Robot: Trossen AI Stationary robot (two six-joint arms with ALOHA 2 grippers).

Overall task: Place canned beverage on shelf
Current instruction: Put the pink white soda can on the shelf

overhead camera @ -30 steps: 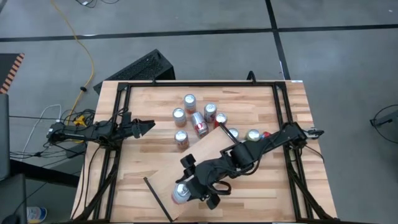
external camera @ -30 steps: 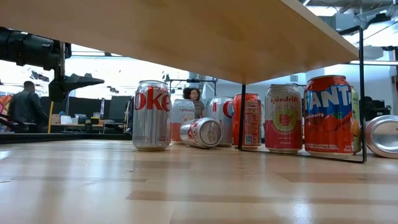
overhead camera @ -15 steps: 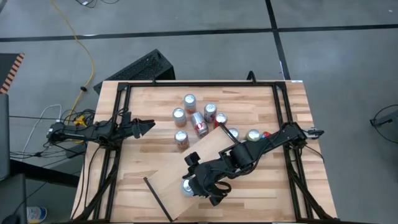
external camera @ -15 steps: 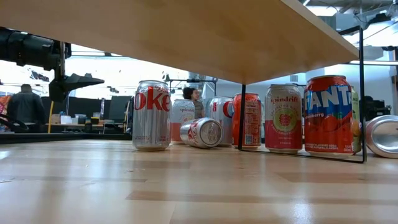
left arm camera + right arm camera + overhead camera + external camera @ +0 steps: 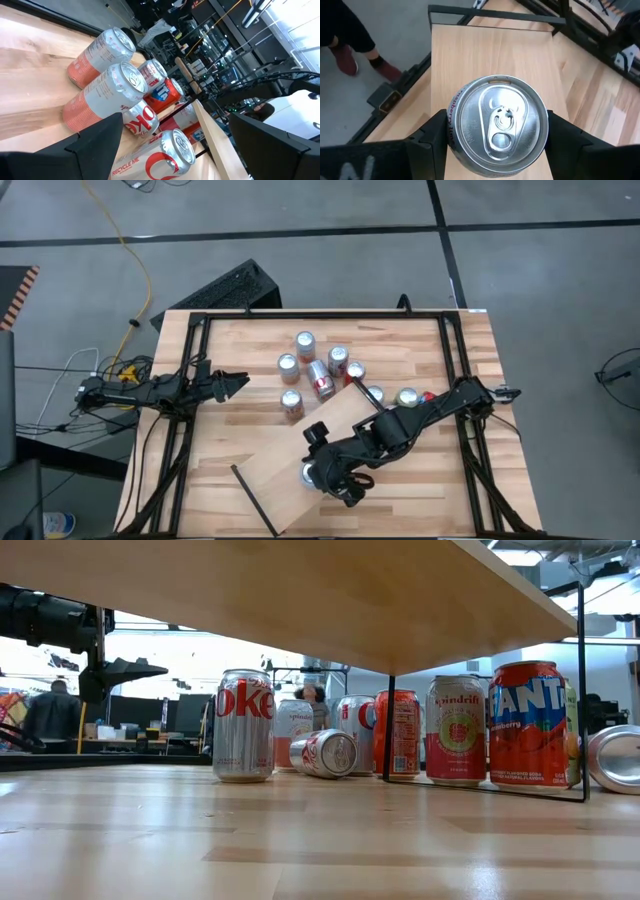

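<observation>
Carried rightward along the shelf [image 5: 300,460], the can [image 5: 310,473] is clamped in the right gripper [image 5: 318,472], axis tilted.

Silver upright can [image 5: 243,725], low view left: "oke" in red
Orange-red upright can [image 5: 528,725], right: "FANTA", cut to "ANTA"
Pale green-and-pink can [image 5: 455,730]: "Spindrift"
Standing silver can [image 5: 150,161], left wrist view: "RECYCLE ME"

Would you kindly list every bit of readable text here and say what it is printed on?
"oke": silver can standing, low view.
"FANTA", cut off: orange can.
"Spindrift": pale can; smaller print unreadable.
"RECYCLE ME": standing can, left wrist view.
Other can labels: blurred.
</observation>
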